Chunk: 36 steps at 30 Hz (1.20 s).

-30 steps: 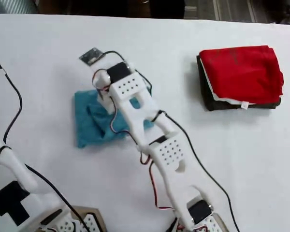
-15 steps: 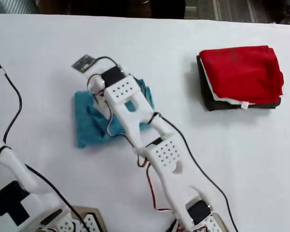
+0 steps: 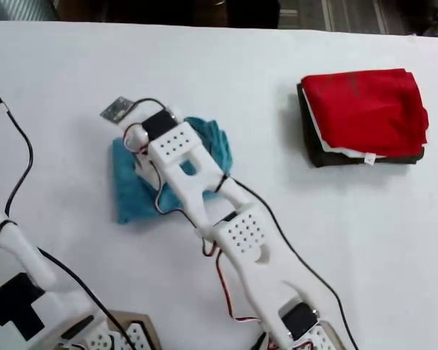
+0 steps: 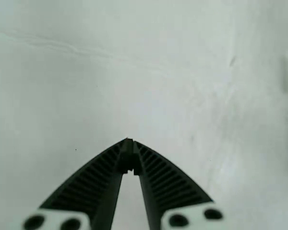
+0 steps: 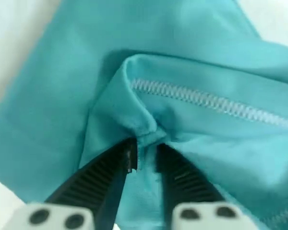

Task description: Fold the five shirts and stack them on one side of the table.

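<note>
high view: a smooth white desk (image 3: 292,240) carries a teal shirt (image 3: 131,197), soft and rumpled, lying left of centre in a loose, roughly square bundle. well apart from it, toward the far right side, sits a stack of folded shirts (image 3: 350,153), a neat rectangular pile with a red shirt (image 3: 361,109) on top and thin white and dark layers showing at its near edge. the right arm (image 3: 241,233), made of white plastic links with perforated panels and trailing red and black cables (image 3: 223,281), stretches from the near edge diagonally across the desk, its wrist bent down over the teal shirt. the left arm (image 3: 18,251) stays low at the near left corner, away from the cloth.

left wrist view: the left gripper (image 4: 128,143), with black ribbed fingers, has its tips pressed together on nothing, poised over bare white desk (image 4: 86,72).

right wrist view: the right gripper (image 5: 146,143) pinches a raised fold of the teal shirt (image 5: 192,57) between its ribbed black fingers. the knit bunches into a small ridge at the tips, and a hem (image 5: 206,100) with pale zigzag stitching runs off from the fold.
</note>
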Motion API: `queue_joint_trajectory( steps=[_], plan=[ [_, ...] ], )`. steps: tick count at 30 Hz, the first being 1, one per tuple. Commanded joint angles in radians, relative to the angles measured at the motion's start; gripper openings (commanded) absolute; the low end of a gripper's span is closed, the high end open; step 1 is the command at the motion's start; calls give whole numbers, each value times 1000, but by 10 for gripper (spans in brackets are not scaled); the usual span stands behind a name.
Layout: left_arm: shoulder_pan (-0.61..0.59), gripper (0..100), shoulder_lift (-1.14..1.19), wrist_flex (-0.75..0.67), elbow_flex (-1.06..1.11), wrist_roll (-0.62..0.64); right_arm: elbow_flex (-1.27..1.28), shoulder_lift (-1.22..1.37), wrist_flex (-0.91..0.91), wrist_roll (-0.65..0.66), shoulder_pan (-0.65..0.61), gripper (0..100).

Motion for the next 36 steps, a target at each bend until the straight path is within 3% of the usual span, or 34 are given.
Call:
queue_joint_trajectory(
  steps=[1, 16, 36],
  plan=[
    [-11, 27, -40, -15, -4, 5, -46, -7, 16, 6, -4, 15],
    [-8, 27, -40, -15, -5, 3, -57, -173, 22, 6, 99, 19],
    [8, 27, -38, -41, -2, 8, 793, -717, -15, 6, 242, 20]
  ],
)
